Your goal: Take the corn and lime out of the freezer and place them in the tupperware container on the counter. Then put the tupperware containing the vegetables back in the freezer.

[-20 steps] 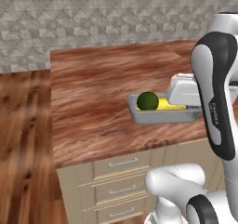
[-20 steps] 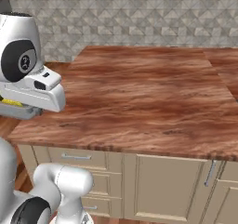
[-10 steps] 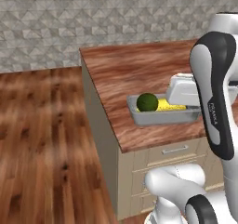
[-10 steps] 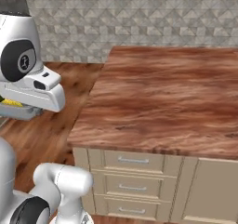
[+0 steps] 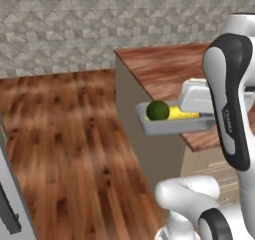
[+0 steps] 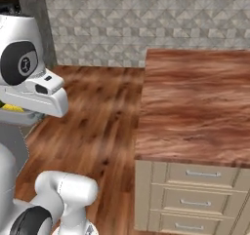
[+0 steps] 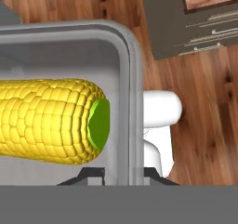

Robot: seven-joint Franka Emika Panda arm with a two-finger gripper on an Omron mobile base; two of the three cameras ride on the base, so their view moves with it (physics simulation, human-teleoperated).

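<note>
Tupperware container (image 5: 164, 127) being carried clear of the counter (image 5: 169, 67).
Rim being pinched by the clenched claw (image 7: 123, 174); corn (image 7: 49, 121) and lime (image 5: 158, 110) lying just beyond it.

Your arm stands upright, its forearm dropping to a wrist level with the tupperware container (image 5: 164, 127). Your gripper (image 7: 122, 173) is clamped on that container's wall, one dark fingertip inside the rim and one outside, holding it level beside the counter (image 5: 169, 67).
</note>
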